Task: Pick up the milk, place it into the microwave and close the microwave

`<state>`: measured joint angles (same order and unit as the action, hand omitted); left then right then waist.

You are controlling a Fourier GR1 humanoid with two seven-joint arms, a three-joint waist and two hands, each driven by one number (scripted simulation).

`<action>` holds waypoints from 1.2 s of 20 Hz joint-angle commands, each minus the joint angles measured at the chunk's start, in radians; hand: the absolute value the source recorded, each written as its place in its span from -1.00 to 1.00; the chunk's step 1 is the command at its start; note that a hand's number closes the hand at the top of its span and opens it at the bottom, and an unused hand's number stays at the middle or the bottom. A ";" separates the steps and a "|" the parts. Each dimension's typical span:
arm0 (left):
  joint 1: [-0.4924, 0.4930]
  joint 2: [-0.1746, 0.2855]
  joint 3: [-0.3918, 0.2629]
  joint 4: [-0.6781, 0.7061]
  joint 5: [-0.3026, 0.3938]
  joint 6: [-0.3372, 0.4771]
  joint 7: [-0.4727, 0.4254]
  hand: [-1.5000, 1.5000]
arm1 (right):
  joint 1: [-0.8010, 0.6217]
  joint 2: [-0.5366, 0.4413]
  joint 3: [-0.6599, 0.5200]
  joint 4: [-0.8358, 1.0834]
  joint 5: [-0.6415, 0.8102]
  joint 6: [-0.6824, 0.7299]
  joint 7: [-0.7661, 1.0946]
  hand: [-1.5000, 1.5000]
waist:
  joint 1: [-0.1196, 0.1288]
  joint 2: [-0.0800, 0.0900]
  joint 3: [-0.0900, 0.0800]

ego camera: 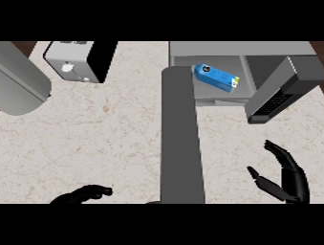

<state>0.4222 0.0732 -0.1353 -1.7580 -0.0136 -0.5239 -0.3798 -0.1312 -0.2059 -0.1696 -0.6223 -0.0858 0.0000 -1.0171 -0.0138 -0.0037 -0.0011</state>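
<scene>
A blue rectangular milk carton [217, 78] with a white label and a yellow-green end lies on its side at 1 o'clock. It is inside the open cavity of the grey box-shaped microwave [242, 48], with its long axis running from 10 o'clock to 4 o'clock. The microwave door [283, 88] stands open, swung out on the cavity's 9 o'clock side, its edge facing the view. Neither hand touches the carton or the door. The black right hand [288, 177] shows at 5 o'clock over the pale marbled stone desk [101, 134], spread wide with its fingers pointing toward 12 o'clock and the thumb set apart, holding nothing. The black left hand [85, 194] shows at 7 o'clock near the lower edge, its fingers curled in, with nothing visible in it. The door, seen as a long grey bar [182, 139], runs from 6 o'clock straight up to the microwave's front. Its rounded top end is just beside the carton's 10 o'clock end, though I cannot tell whether they touch. At 11 o'clock stands a white and black box-shaped appliance [76, 62] with a round knob, and at 10 o'clock a broad grey cylinder [9, 79] slants across the desk's edge.
</scene>
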 commanded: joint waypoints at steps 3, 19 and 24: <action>-0.109 -0.055 -0.123 0.108 -0.149 0.057 -0.016 1.00 | 0.167 -0.041 -0.033 -0.157 -0.079 0.100 -0.016 -1.00 | -0.002 0.001 0.000; -0.505 -0.073 -0.311 0.517 -0.250 0.225 0.136 1.00 | 0.217 -0.191 -0.101 -0.159 -0.166 0.264 -0.001 -1.00 | -0.006 0.006 0.002; -0.623 -0.073 -0.428 0.657 -0.219 0.172 0.190 1.00 | 0.210 -0.201 -0.098 -0.127 -0.173 0.294 -0.033 -1.00 | -0.011 0.008 0.002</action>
<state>-0.1263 0.0027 -0.4792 -1.1998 -0.2323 -0.3152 -0.2458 0.0892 -0.3933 -0.2630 -0.7714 -0.2488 0.2047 -0.9784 -0.0222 0.0019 0.0009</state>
